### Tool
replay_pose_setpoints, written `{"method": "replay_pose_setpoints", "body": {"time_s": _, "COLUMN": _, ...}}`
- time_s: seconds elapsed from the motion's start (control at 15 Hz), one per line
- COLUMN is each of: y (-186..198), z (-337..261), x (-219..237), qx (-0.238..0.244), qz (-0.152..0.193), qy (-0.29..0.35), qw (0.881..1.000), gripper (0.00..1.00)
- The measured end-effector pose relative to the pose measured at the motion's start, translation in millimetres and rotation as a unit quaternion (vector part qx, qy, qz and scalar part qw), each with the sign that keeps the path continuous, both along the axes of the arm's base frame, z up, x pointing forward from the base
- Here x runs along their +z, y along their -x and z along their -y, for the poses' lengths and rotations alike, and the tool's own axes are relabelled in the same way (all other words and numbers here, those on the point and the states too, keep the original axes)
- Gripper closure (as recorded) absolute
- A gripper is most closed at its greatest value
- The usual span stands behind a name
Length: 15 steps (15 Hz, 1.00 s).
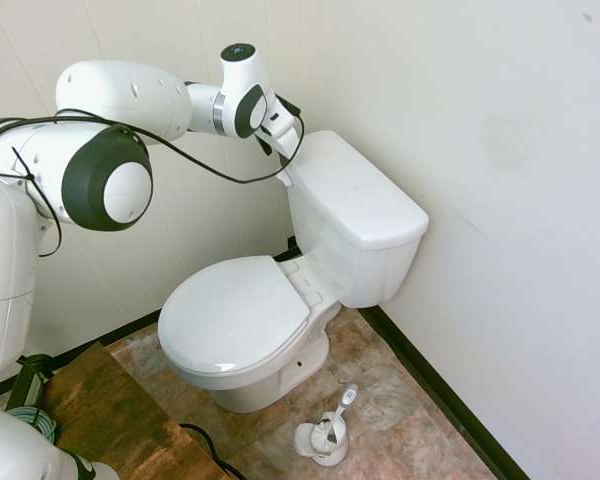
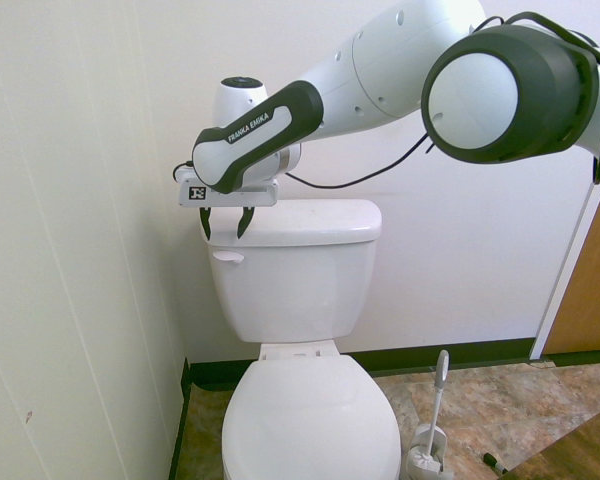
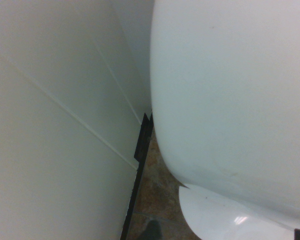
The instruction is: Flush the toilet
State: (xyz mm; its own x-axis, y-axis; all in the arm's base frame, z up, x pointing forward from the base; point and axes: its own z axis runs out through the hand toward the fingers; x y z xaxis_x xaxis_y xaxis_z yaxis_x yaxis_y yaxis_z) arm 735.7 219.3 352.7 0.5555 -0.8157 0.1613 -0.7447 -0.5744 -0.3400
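Toilet bowl cut off below

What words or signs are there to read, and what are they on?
"FRANKA EMIKA", in white letters on the dark band of the robot arm.
A small black square with white marks is on the gripper's white body, too small to read.
The dark round top of the robot's wrist has tiny marks, too small to read.
I see no words on the toilet.
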Motion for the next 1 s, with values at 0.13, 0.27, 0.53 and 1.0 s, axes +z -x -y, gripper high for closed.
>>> {"method": "replay_pose_setpoints", "body": {"time_s": 0.13, "y": -2, "z": 0, "x": -2, "qx": -0.002, "qz": -0.002, "qy": -0.005, "qw": 1.000, "gripper": 1.00}}
{"method": "replay_pose_setpoints", "body": {"time_s": 0.27, "y": -5, "z": 3, "x": -2, "qx": -0.006, "qz": -0.002, "qy": -0.007, "qw": 1.000, "gripper": 1.00}}
{"method": "replay_pose_setpoints", "body": {"time_s": 0.53, "y": -11, "z": 9, "x": -4, "qx": -0.010, "qz": -0.005, "qy": -0.014, "qw": 1.000, "gripper": 1.00}}
{"method": "replay_pose_setpoints", "body": {"time_s": 1.0, "y": -15, "z": 11, "x": -34, "qx": -0.010, "qz": -0.020, "qy": -0.015, "qw": 1.000, "gripper": 1.00}}
